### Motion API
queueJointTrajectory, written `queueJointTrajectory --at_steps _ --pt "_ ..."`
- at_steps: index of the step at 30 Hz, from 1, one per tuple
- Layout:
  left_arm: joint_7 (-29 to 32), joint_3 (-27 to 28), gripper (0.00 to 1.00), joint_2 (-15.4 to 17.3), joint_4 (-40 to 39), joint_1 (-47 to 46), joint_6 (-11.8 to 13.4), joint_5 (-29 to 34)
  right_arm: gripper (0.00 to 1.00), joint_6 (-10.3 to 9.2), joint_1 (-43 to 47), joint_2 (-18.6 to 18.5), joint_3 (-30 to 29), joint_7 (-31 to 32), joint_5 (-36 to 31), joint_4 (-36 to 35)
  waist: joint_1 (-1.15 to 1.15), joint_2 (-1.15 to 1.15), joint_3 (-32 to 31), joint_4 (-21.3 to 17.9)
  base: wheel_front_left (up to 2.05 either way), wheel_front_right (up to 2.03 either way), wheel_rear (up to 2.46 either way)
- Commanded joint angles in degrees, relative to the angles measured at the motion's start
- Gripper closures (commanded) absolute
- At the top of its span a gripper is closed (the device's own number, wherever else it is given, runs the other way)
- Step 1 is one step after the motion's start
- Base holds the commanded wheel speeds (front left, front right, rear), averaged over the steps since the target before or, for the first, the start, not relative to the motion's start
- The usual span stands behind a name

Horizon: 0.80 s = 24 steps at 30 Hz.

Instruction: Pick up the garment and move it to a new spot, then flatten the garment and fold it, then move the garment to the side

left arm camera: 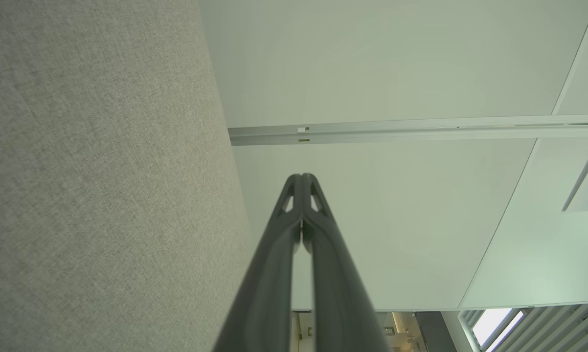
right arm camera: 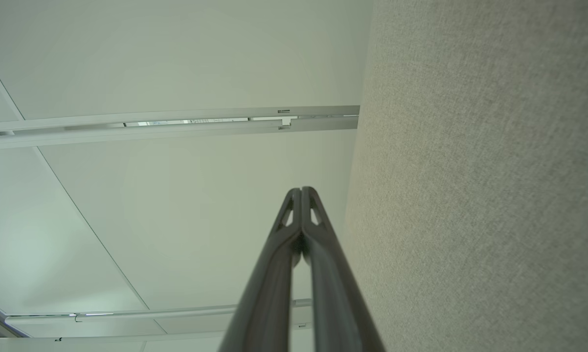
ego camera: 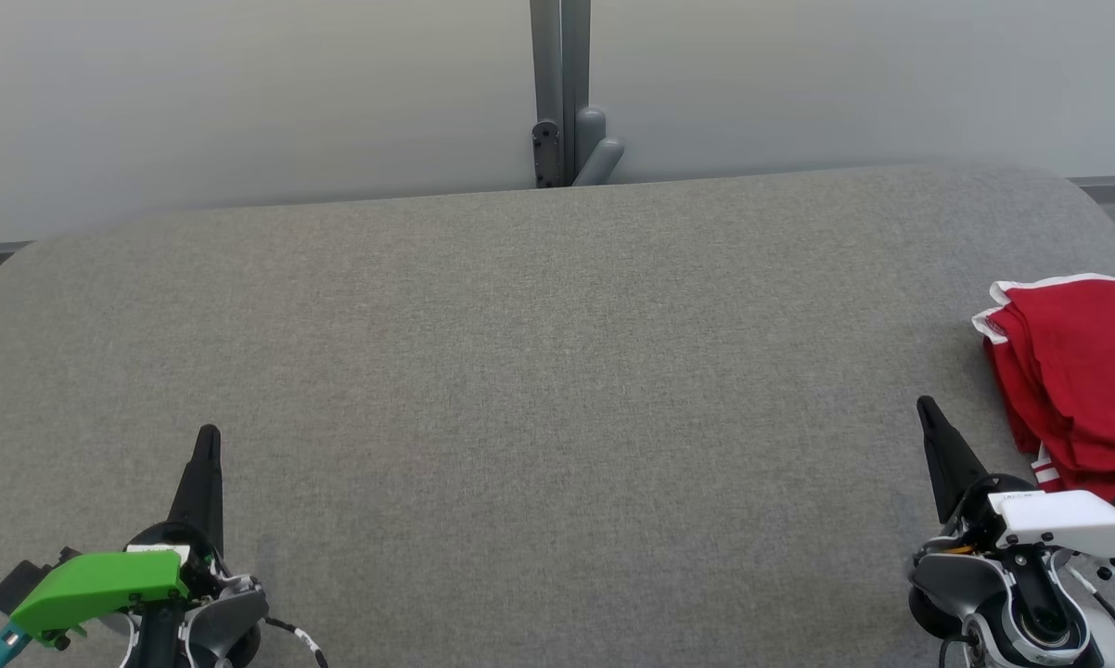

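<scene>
The red garment lies in a loose folded heap at the right edge of the grey worktop, seemingly set aside there. The left gripper and right gripper hover at the near corners, jaws clenched on nothing, likely parked clear

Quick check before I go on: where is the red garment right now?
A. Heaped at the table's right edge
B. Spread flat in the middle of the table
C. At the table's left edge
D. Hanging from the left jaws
A: the red garment lies in a heap at the right edge of the grey table, and both pairs of jaws are shut with nothing in them.
</scene>
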Motion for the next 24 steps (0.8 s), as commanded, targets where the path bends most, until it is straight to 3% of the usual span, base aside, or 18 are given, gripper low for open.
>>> queueJointTrajectory --at_steps 1,24 --pt "0.28 0.11 1.00 0.04 -0.16 -0.97 0.00 0.44 1.00 0.02 -0.49 -0.29 0.07 0.10 0.32 -0.20 0.00 0.00 0.00 0.00 0.00 0.00 0.00" --pt "0.33 0.14 1.00 0.02 -0.16 -0.98 0.00 0.50 1.00 0.02 -0.50 -0.29 0.08 0.10 0.32 -0.20 0.00 0.00 0.00 0.00 0.00 0.00 0.00"
